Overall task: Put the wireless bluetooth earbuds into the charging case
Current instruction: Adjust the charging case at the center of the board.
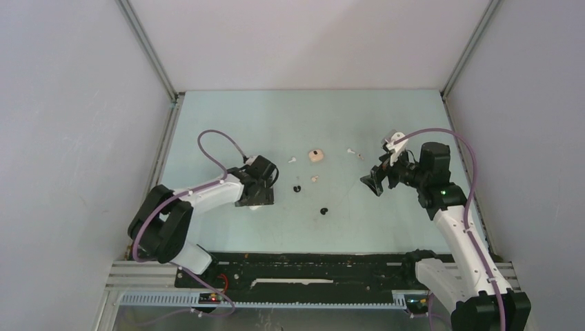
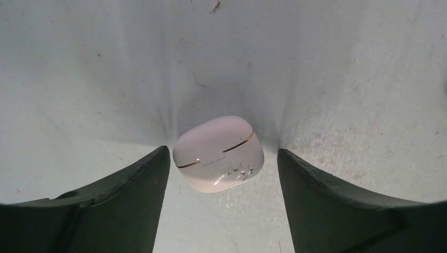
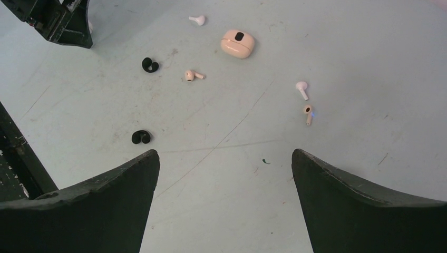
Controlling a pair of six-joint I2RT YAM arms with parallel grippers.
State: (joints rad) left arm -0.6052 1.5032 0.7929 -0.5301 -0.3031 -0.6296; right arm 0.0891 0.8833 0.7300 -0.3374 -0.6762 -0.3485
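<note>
While left fingers (image 2: 121,200) flank a case (image 2: 219,154), 6 earbuds (image 3: 193,75) beyond right fingers (image 3: 105,205)

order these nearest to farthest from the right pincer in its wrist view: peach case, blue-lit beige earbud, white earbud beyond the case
From the right pincer:
1. blue-lit beige earbud, ahead on the right.
2. peach case, farther out, near the middle.
3. white earbud, farthest, left of the case.
</note>
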